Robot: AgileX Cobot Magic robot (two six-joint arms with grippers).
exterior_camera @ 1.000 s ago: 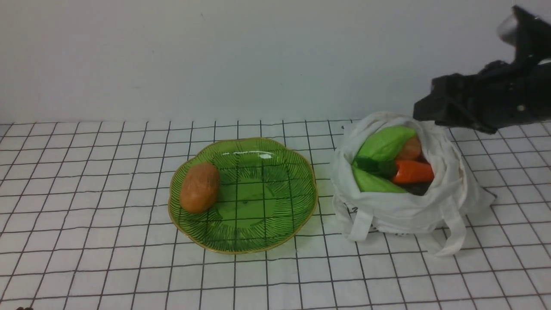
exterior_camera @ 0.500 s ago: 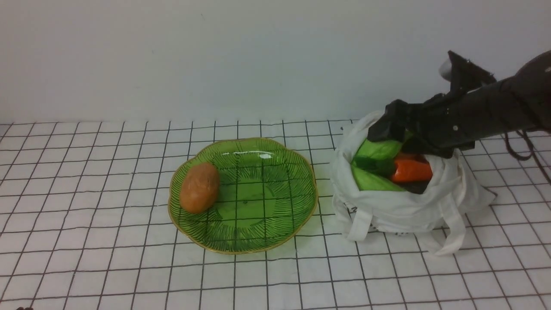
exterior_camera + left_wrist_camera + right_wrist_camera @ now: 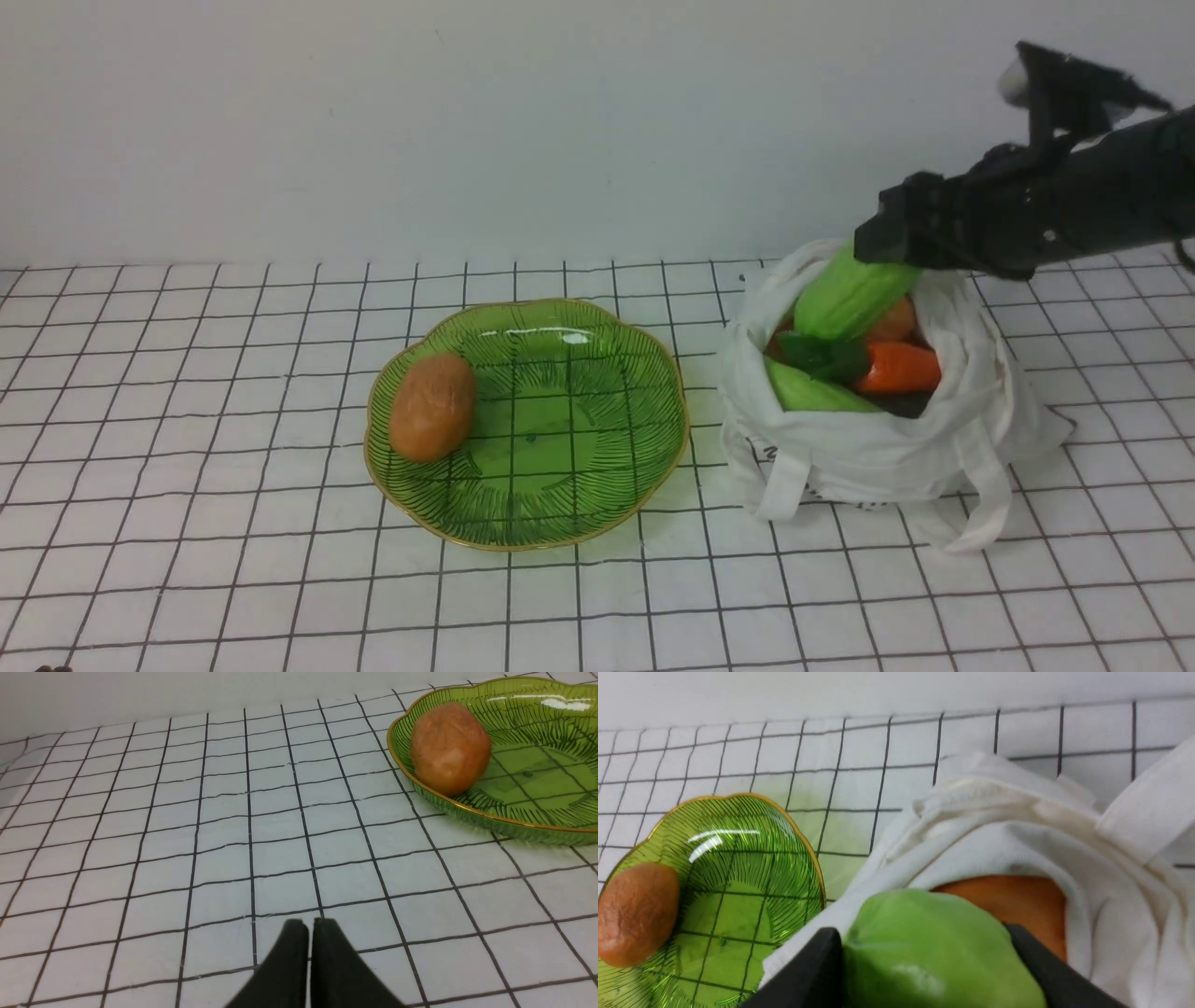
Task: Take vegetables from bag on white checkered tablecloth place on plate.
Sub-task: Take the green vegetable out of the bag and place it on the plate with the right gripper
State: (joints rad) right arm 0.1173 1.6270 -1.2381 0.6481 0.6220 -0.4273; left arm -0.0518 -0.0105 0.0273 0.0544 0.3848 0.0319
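The right gripper (image 3: 924, 961) clamps the upper end of a gourd (image 3: 845, 299) that leans half out of the bag (image 3: 868, 457), near the tablecloth's (image 3: 187, 560) back edge. The left gripper (image 3: 309, 933) is pressed together. The gourd looks light, stiff and slick, so I'd hold it across its broad middle.

Bagged potato (image 3: 892, 321) half behind gourd (image 3: 848, 299)

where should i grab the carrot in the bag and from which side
Grip the carrot across its orange body, coming down through the open mouth of the bag. It lies roughly level with that stretch exposed; its green top lies close by the gourd that the right gripper holds.
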